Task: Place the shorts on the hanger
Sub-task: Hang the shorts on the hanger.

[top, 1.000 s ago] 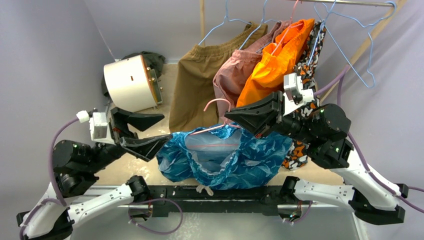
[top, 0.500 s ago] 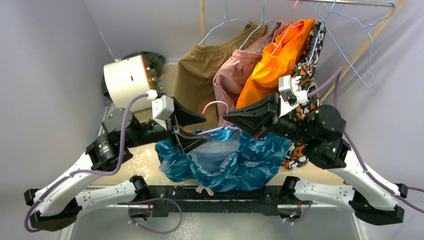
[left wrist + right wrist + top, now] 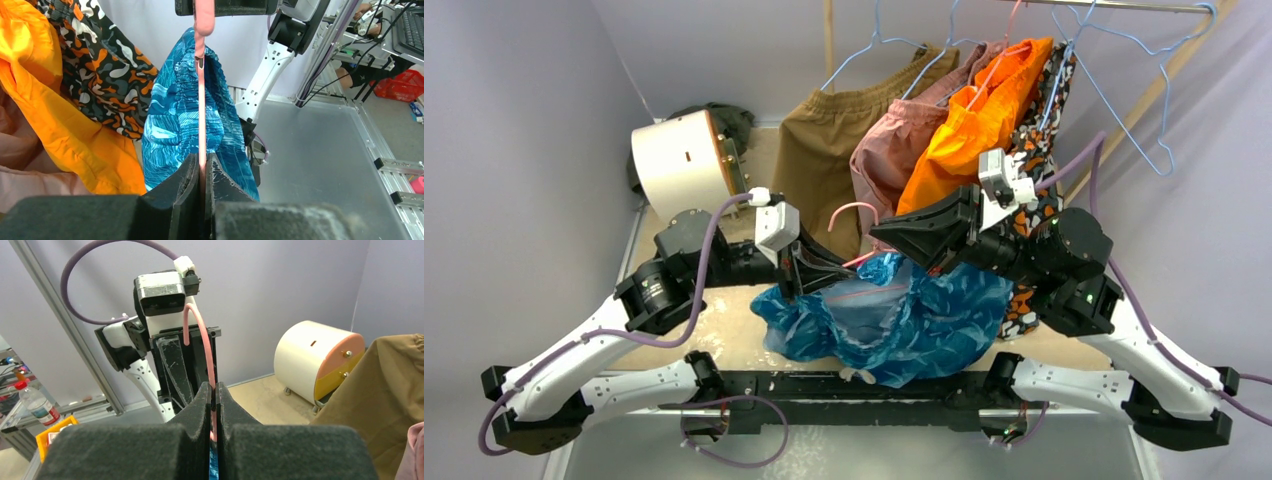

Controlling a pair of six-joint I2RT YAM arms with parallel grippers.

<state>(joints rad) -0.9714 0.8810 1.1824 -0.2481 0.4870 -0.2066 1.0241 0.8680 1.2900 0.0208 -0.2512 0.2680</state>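
Note:
The shiny blue-and-teal shorts [image 3: 904,320] hang draped over the thin pink hanger [image 3: 856,210], held above the table between both arms. My left gripper [image 3: 844,270] is shut on the hanger's wire at its left side. In the left wrist view the pink hanger wire [image 3: 201,100] runs straight up out of the closed left gripper [image 3: 201,162], with the shorts [image 3: 175,120] bunched around it. My right gripper [image 3: 876,233] is shut on the hanger near its neck. In the right wrist view the hanger's hook [image 3: 197,325] curves up from the closed right gripper [image 3: 215,390].
Brown shorts [image 3: 819,170], pink shorts and a patterned garment [image 3: 1054,90] hang on light blue hangers [image 3: 1139,110], and orange shorts on a pink one, from a rail at the back. A white drum [image 3: 679,165] lies at the back left.
My left arm swung in from the left side of the table to the hanger, and its jaws went from open to shut on the wire. The shorts shifted slightly right.

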